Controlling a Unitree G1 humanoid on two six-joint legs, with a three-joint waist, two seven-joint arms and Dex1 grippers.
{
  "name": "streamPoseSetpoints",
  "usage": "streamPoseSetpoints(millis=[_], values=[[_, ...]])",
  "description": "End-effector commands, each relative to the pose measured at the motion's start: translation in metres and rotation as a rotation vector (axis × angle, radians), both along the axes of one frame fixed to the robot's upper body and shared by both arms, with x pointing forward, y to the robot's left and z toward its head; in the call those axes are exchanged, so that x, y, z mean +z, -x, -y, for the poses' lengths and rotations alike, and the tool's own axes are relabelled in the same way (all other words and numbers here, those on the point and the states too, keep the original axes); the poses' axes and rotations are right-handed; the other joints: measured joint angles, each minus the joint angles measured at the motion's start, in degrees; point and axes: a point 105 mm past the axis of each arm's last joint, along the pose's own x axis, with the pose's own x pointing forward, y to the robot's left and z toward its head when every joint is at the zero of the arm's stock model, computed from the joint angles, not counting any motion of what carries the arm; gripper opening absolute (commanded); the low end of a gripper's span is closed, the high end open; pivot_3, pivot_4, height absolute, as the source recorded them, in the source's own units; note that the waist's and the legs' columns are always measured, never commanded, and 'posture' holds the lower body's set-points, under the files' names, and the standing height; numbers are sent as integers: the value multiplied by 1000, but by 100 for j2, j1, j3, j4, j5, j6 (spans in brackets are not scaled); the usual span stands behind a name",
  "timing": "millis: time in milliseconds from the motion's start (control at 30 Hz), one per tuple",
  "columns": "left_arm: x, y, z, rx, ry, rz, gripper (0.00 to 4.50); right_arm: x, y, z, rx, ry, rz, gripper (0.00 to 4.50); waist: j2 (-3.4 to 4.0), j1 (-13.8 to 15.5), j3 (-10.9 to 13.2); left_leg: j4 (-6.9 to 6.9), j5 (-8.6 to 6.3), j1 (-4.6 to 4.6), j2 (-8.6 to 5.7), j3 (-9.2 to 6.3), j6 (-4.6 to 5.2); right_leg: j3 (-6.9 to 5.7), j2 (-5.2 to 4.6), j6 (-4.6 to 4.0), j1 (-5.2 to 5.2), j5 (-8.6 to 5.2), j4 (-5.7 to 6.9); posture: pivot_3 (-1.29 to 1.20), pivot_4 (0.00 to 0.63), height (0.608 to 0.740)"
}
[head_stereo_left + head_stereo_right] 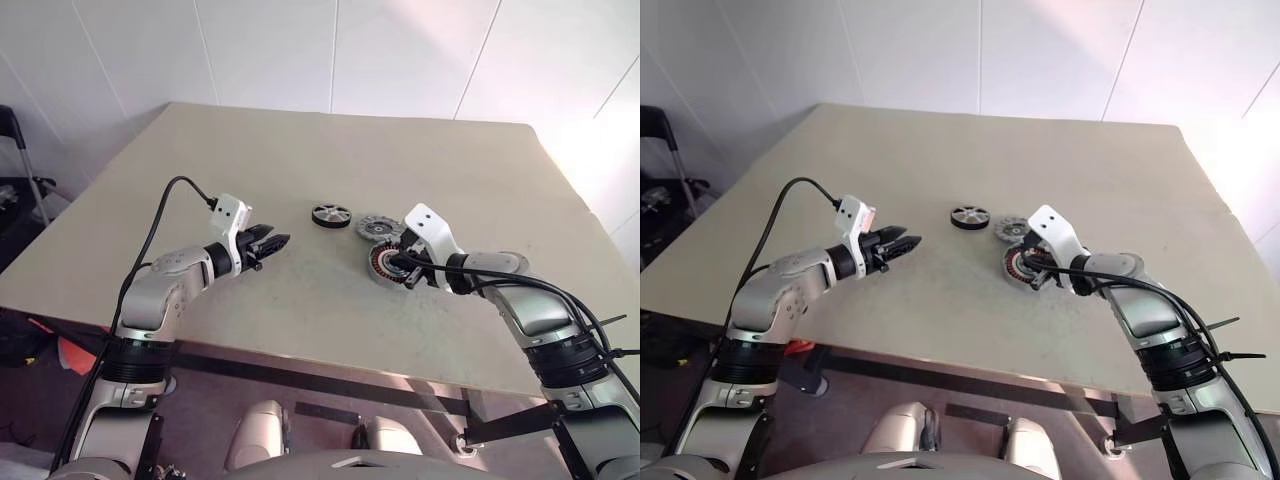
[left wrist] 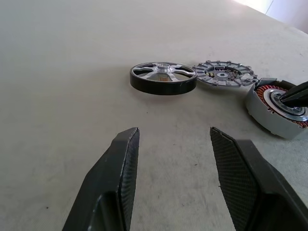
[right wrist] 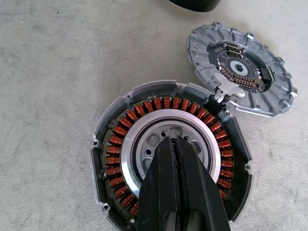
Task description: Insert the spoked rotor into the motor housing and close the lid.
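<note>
The spoked rotor [image 1: 331, 215], a black wheel with silver spokes, lies flat on the table [image 1: 300, 150]. To its right rests the grey ribbed lid [image 3: 240, 67], face up and touching the rim of the motor housing [image 3: 144, 108]. The housing shows its ring of copper windings around a silver centre. My right gripper [image 3: 172, 139] is shut, with its tips over the housing's centre and nothing between them. My left gripper [image 2: 173, 132] is open and empty, hovering over the table to the left of the rotor [image 2: 163, 77], pointing toward it.
The beige table top stretches wide around the three parts. A white tiled wall rises behind its far edge. Dark equipment [image 1: 15, 190] stands off the table's left side.
</note>
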Motion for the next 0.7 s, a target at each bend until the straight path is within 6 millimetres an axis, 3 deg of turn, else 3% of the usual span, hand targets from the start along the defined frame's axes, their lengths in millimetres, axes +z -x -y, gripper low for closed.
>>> streamPoseSetpoints(millis=[33,200,300,700], values=[[13,-2,-1,-2,1,53,2466,15,-2,-3,16,-14,38,22,0,0,0,0,0,1,0,0,0,0,0,0,1,0,0,0,0,740],[10,-6,0,15,13,36,2466,50,-9,-12,40,-70,128,22,1,-1,0,-3,1,-10,0,0,-1,1,0,-9,-10,5,0,0,0,740],[7,-7,1,21,17,27,2466,59,-11,-13,40,-74,152,22,1,1,0,-5,1,-26,0,0,-2,1,1,-37,-27,21,1,0,0,740],[0,-14,5,58,36,-18,2466,38,-5,4,13,2,93,22,-2,13,0,-8,0,-37,-1,1,0,0,1,-39,-33,22,-7,0,0,740]])
